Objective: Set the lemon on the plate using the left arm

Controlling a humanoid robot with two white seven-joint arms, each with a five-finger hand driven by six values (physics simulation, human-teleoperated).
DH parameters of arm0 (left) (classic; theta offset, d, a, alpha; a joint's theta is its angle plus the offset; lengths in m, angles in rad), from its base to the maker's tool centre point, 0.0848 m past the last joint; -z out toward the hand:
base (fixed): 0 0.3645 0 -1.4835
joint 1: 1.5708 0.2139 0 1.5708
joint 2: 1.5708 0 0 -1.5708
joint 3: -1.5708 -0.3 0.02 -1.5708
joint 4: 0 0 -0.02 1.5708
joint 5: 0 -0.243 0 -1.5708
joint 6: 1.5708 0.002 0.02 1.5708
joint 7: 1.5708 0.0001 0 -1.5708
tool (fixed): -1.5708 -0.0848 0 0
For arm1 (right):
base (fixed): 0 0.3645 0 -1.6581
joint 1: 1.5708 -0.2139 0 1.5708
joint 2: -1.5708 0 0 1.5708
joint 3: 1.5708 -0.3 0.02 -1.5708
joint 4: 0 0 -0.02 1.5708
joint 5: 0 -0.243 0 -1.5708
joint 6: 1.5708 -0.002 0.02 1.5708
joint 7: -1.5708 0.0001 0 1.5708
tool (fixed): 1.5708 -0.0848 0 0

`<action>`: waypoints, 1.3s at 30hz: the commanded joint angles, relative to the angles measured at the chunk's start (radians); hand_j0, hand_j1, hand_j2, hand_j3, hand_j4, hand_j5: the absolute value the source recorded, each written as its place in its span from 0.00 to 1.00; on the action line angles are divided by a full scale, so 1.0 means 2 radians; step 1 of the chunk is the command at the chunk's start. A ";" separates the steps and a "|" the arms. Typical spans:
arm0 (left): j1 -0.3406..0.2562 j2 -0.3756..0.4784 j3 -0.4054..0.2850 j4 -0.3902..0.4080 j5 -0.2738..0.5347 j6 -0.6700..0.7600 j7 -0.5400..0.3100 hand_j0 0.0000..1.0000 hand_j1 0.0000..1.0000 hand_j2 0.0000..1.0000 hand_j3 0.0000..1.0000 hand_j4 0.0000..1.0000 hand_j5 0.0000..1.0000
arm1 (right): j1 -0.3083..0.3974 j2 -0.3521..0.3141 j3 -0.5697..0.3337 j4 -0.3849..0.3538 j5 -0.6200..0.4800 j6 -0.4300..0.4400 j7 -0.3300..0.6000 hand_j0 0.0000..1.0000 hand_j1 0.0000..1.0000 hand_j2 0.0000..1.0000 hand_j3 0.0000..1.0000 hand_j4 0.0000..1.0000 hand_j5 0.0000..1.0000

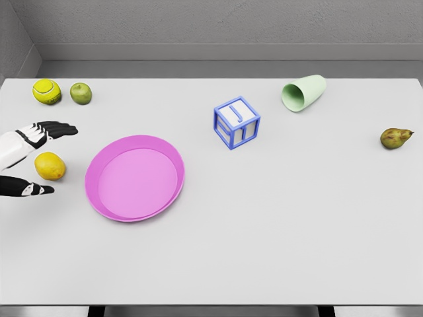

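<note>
A yellow lemon point(50, 166) lies on the white table near the left edge, just left of the pink plate point(99, 197). My left hand point(41, 158) comes in from the left edge with its fingers point(56, 129) above the lemon and its thumb point(30, 189) below it. The hand is open around the lemon, with a gap on both sides. The plate holds nothing.
A tennis ball point(47, 91) and a green apple point(80, 93) sit at the back left. A blue letter block point(236, 123) stands mid-table, a green cup point(304, 92) lies on its side behind it, and a pear point(396, 137) rests at the far right.
</note>
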 commanded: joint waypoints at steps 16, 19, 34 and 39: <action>-0.018 -0.032 0.021 0.066 -0.032 0.001 -0.141 1.00 1.00 1.00 1.00 1.00 1.00 | 0.000 0.000 0.002 -0.001 0.000 0.000 0.000 1.00 1.00 1.00 1.00 1.00 1.00; -0.035 -0.022 0.016 0.082 -0.054 0.001 -0.142 1.00 1.00 1.00 1.00 1.00 1.00 | 0.000 0.000 0.002 0.000 0.000 0.000 0.000 1.00 1.00 1.00 1.00 1.00 1.00; -0.194 -0.028 -0.138 0.176 -0.123 0.001 -0.176 1.00 1.00 1.00 1.00 1.00 1.00 | 0.000 0.000 0.002 0.000 0.000 0.000 0.000 1.00 1.00 1.00 1.00 1.00 1.00; -0.229 -0.051 -0.144 0.193 -0.163 0.001 -0.176 1.00 1.00 1.00 1.00 1.00 1.00 | 0.000 0.000 0.002 0.000 0.000 0.000 0.000 1.00 1.00 1.00 1.00 1.00 1.00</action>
